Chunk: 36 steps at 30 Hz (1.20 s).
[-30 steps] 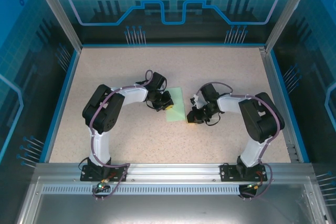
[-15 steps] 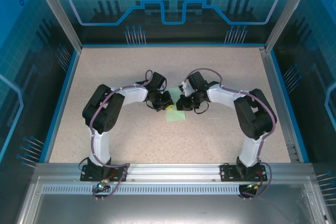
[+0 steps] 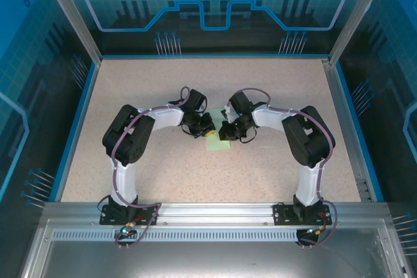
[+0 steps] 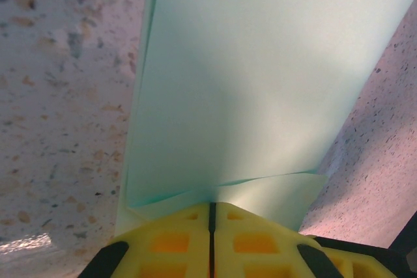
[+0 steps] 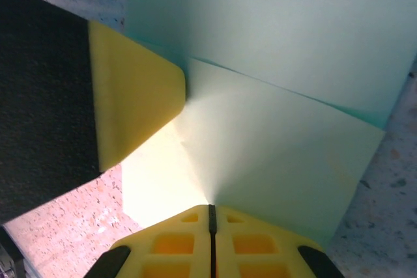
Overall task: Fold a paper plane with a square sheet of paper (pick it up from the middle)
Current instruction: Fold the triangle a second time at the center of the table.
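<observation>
The square sheet of paper (image 3: 219, 145) lies pale mint-green at the table's middle, partly folded over on itself, and both gripper heads cover most of it. My left gripper (image 3: 210, 133) is shut, its yellow tips (image 4: 211, 205) resting on the sheet (image 4: 260, 83) where a folded flap's edge meets them. My right gripper (image 3: 224, 133) is shut on a folded-over flap of the sheet (image 5: 280, 161), and a crease runs out from its tips (image 5: 210, 208). In the right wrist view a yellow left fingertip (image 5: 133, 92) touches the same flap. The two grippers are almost nose to nose.
A speckled beige table (image 3: 215, 89) surrounds the paper, bounded by a blue rim and aluminium frame posts (image 3: 342, 89). The arm bases stand on the near rail (image 3: 215, 213).
My right gripper has swung left from the sheet's right corner to beside the left gripper. Less green now shows. The left arm has stayed put.
</observation>
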### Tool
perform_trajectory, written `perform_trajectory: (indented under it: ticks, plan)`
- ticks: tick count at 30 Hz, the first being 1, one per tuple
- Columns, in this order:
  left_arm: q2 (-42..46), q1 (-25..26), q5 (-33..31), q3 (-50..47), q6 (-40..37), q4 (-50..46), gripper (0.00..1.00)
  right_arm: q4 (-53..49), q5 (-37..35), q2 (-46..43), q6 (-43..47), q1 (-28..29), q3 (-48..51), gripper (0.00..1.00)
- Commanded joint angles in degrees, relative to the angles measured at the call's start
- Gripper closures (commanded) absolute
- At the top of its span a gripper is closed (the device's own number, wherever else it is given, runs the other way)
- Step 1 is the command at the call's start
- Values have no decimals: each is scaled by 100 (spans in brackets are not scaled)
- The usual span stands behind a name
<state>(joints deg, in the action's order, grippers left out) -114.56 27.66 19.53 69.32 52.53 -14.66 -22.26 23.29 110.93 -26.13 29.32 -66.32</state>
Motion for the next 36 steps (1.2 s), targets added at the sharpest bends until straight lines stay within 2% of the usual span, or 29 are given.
perform_trajectory:
  ticks: [1, 23, 29, 36]
  plan:
    - [-391, 0, -371, -59, -6, -637, 93, -297, -70, 86, 184, 34, 111, 93]
    - [-473, 3, -450, 3, -15, -765, 93, -762, -256, -430, 533, -237, 828, 93]
    - [-475, 2, -435, 3, -9, -766, 93, -830, -230, -686, 566, -339, 1126, 93]
    - [-448, 3, -415, 9, -15, -741, 93, -641, -21, -1280, 407, -332, 990, 92]
